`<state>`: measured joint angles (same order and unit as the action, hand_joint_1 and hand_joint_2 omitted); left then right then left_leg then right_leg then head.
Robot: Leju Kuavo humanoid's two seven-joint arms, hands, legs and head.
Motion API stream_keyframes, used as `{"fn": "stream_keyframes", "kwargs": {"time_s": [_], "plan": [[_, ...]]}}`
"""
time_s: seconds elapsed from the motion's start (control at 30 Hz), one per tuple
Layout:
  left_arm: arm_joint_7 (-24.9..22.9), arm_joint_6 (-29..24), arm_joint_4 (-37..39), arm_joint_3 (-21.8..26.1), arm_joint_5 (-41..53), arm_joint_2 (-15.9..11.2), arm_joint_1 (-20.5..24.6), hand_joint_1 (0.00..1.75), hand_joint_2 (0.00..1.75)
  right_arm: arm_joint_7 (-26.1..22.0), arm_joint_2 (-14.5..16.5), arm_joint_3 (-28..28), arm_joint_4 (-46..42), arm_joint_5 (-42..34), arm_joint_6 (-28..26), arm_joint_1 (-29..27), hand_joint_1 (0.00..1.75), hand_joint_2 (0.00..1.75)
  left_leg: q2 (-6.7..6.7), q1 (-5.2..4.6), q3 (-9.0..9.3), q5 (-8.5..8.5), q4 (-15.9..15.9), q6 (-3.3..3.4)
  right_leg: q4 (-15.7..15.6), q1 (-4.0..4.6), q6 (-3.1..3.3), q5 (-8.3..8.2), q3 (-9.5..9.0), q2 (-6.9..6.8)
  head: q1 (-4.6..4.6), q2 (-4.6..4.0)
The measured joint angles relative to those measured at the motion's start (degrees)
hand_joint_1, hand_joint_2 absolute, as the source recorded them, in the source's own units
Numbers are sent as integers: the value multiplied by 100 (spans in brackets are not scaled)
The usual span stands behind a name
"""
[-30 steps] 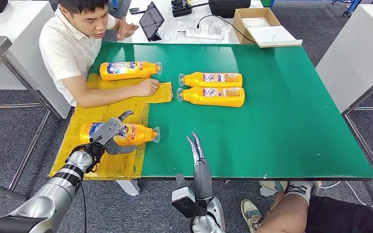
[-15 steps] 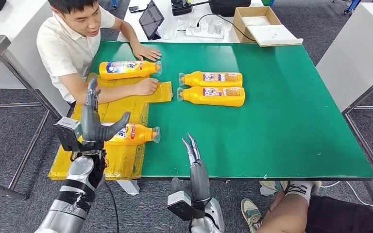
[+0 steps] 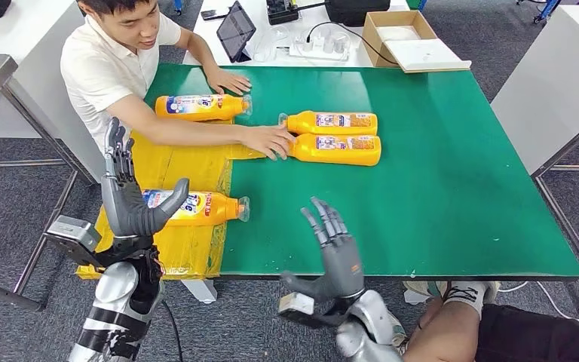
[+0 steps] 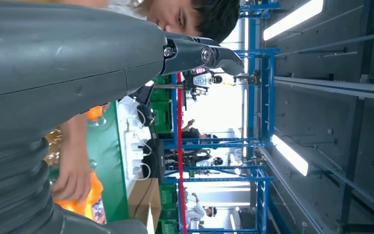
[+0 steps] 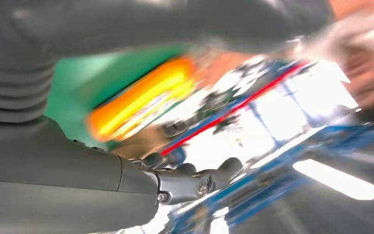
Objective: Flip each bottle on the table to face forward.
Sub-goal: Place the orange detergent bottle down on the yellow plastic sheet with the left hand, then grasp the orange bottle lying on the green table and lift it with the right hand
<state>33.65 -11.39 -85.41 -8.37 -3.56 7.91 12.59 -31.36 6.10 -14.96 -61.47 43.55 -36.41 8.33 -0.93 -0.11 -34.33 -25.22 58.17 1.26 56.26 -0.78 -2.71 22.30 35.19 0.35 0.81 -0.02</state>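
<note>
Your left hand [image 3: 127, 202] is up with its fingers [image 3: 115, 148] spread apart and nothing in them, hovering right over the label end of the near bottle [image 3: 196, 208]. That bottle lies on its side on the yellow sheet [image 3: 185, 167], cap pointing toward your right hand [image 3: 338, 249], just beyond the left thumb. Your right hand is also empty, fingers fanned apart, raised over the near edge of the green tabletop [image 3: 437, 188], well apart from any bottle.

The other three bottles sit far ahead of both hands: one [image 3: 200, 107] by the person's arm, and a pair [image 3: 332, 122] [image 3: 337, 149] side by side, with the person's hand [image 3: 270, 140] touching the cap end of the nearer one. I'd leave those alone until that hand is out of the way.

For the near bottle, I'd drop the left hand straight down, wrap the fingers around the fat middle of the body rather than the neck, and roll it in place so the label faces you. It's smooth plastic on a slick sheet, so it'll probably skid if you push sideways. Get a proper wrap first, then rotate. Can't tell from here whether its label already faces right, so check it first.
</note>
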Motion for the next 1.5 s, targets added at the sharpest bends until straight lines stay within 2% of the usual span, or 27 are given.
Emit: {"fn": "stream_keyframes", "kwargs": {"time_s": [0.13,0.27,0.5,0.83,1.03,1.5], "plan": [[28,-8,-71,-43,33,5,-142,0,175,228,-298,496,73,382,0,240,0,175,4,-4,1,-1,1,2,0,-2,-5,-3,1,1,-3,0],[56,0,-68,-81,9,14,-231,0,175,267,-575,917,518,456,0,643,0,175,2,-2,1,0,2,3,1,-1,-5,-4,2,0,-2,0],[150,18,14,-129,24,74,-254,0,175,456,-864,1149,1555,759,0,1246,0,175,4,-2,2,0,2,3,1,-1,-6,-4,2,1,-3,0],[190,-17,190,-250,80,155,-223,0,175,763,-931,1170,2611,1107,1,1763,0,175,3,-2,1,0,2,3,1,-1,-7,-4,2,1,-3,0],[-61,-258,462,-263,134,203,-69,0,175,1105,-928,1133,3186,1400,10,1938,0,175,2,-2,0,0,2,3,1,-1,-7,-4,2,1,-3,0],[-168,-305,828,-263,133,245,62,0,175,1235,-935,1066,3646,1503,17,2085,0,175,2,-2,0,0,2,3,1,-1,-7,-4,2,1,-3,0]]}}
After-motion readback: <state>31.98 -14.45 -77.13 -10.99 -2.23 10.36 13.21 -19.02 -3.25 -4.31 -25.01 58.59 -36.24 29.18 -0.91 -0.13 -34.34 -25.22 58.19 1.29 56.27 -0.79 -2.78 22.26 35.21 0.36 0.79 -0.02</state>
